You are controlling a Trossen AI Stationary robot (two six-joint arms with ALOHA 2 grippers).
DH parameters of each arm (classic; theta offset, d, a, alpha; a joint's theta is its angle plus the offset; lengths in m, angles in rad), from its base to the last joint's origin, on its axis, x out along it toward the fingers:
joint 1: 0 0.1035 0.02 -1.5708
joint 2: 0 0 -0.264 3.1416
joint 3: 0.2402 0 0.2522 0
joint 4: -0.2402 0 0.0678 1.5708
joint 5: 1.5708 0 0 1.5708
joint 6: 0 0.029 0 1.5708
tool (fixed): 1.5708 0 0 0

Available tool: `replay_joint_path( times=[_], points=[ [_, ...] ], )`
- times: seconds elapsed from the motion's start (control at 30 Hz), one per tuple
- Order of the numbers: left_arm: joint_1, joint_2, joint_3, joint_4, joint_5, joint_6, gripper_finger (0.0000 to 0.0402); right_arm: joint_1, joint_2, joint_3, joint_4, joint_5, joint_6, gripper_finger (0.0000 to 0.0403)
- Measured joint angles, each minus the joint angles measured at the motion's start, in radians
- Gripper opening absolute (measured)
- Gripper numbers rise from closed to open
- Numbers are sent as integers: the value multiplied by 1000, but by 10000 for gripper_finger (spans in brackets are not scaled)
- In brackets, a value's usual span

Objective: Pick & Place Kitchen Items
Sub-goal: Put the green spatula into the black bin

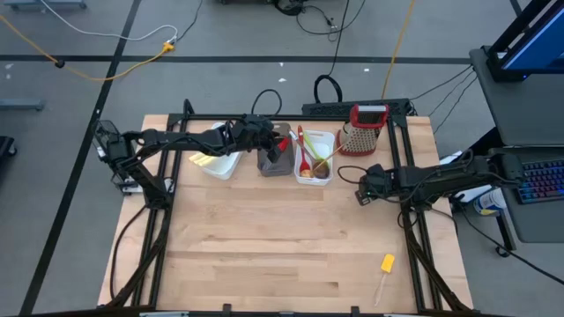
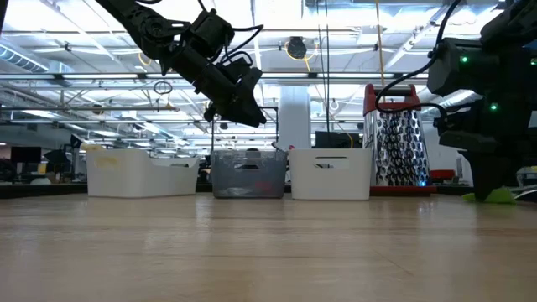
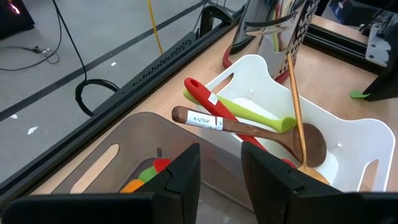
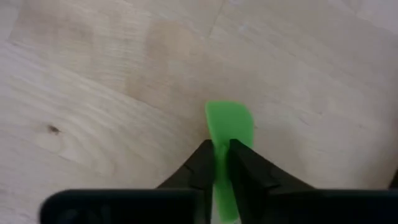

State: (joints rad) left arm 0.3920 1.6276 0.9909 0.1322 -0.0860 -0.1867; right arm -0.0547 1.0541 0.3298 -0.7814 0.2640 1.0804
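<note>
While the left gripper (image 3: 221,174) hangs half spread and empty over the grey tub (image 1: 275,163), the right gripper (image 4: 221,163) pinches a green spatula (image 4: 229,127) near the table's (image 1: 264,246) right edge, ready to lift.

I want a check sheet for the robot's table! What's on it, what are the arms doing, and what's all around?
Surface: light wooden table, mostly bare.
Job's things: red, green and wooden spoons in the white rectangular tub; yellow-headed spatula near the front edge; flat green spatula on the table.
Clutter: red-topped metal box grater; grey translucent tub; second white tub.
End effectors: left end effector open above the grey tub, empty; right end effector shut on the green spatula.
Cables: black loops behind the table, yellow cable on the floor.
Surroundings: keyboard on a side desk.
</note>
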Motion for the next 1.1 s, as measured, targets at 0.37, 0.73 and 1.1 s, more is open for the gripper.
replay_joint_path(
  times=[0.37,0.73,1.1],
  points=[
    [0,0,0,0,0,6,120,4,-49,79,43,26,-70,10],
    [-25,0,0,2,1,9,120,3,-101,200,163,183,-282,5],
    [-91,1,0,8,0,100,120,3,-110,204,761,76,-647,5]
  ],
)
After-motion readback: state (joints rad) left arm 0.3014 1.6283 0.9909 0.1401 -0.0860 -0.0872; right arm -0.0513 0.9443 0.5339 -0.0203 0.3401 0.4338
